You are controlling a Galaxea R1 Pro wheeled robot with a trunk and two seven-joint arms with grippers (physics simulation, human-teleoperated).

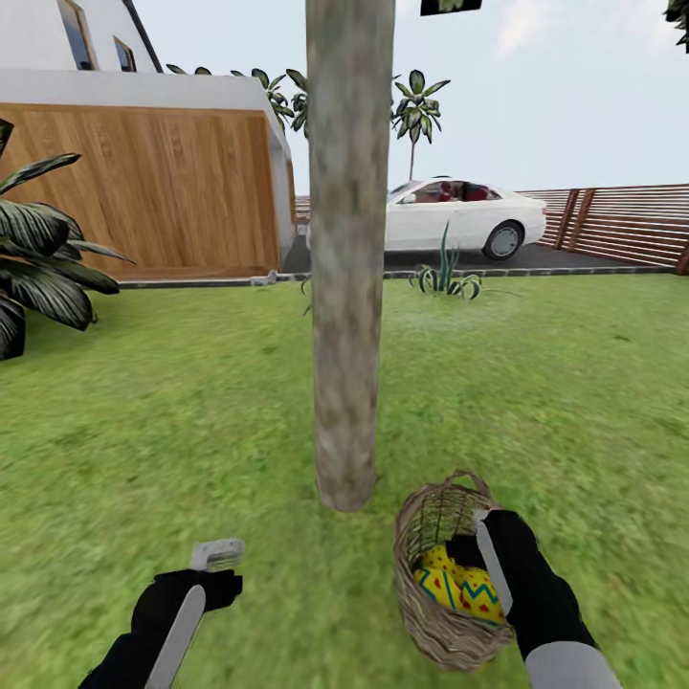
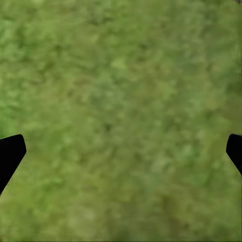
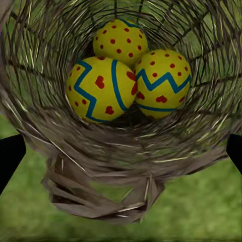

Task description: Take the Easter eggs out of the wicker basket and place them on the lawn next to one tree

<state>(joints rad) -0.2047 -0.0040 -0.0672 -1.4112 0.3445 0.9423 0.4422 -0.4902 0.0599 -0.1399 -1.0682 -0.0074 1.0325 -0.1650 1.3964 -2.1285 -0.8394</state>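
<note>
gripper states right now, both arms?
Left gripper: open, empty, over the lawn.
Right gripper: open, holding nothing, at the rim of the wicker basket, three Easter eggs inside.

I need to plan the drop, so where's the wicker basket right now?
In the head view, the wicker basket sits on the lawn, right of the tree base, under the right gripper.

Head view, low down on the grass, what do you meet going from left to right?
Left gripper → tree trunk → wicker basket with Easter eggs inside → right gripper at the basket's right rim.
</note>
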